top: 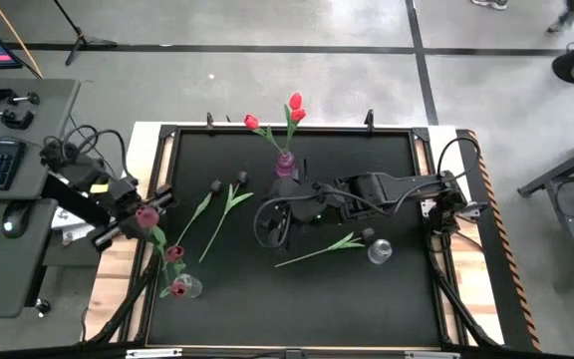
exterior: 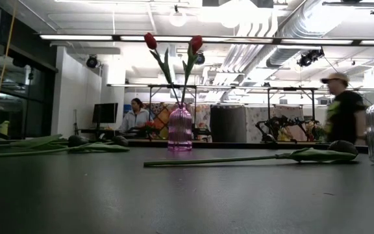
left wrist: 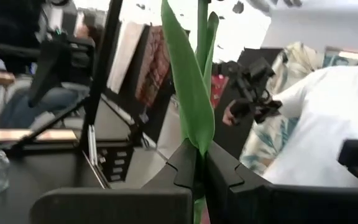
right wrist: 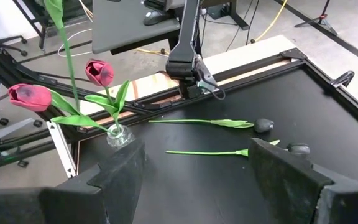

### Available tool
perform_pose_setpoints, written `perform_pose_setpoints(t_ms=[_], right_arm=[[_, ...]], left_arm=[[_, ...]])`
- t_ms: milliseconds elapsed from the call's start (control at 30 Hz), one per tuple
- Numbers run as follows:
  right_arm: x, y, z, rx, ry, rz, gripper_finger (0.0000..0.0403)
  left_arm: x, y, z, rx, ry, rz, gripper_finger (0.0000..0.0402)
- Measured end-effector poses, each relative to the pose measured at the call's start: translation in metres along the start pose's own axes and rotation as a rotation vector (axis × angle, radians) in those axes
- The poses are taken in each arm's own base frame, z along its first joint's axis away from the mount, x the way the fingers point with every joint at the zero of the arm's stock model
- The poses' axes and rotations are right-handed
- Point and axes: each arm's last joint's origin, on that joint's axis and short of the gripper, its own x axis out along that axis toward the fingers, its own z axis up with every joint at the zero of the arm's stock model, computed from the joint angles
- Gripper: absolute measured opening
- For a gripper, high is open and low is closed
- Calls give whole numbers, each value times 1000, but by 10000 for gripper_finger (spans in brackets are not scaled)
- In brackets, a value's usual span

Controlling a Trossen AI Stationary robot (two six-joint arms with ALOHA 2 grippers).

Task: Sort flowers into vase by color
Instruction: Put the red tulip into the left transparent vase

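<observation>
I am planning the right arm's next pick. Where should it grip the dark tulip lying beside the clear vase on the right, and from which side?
Probably the bare stem of the dark tulip, about midway, from straight above, with the fingers across it. It lies flat, and its leaves and head sit at the end near the clear vase. The open right gripper is already close.

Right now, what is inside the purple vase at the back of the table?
The purple vase holds three red tulips, stems crossing above its neck. Ribbed tinted glass hides the stem ends and whether there is water.
</observation>
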Motion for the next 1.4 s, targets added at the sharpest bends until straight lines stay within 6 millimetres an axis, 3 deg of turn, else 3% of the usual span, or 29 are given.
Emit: perform_pose_setpoints(t_ms=[333, 900, 1400], right_arm=[[0, -1, -2, 7, 17, -7, 271], [0, -1, -2, 116, 15, -7, 271], [0, 0, 0, 174, -7, -17, 271]], left_arm=[[-15, -3, -30, -25, -51, 50, 0], [-11, -4, -60, 123, 50, 125, 0], [-30, -4, -53, 142, 12, 52, 0]])
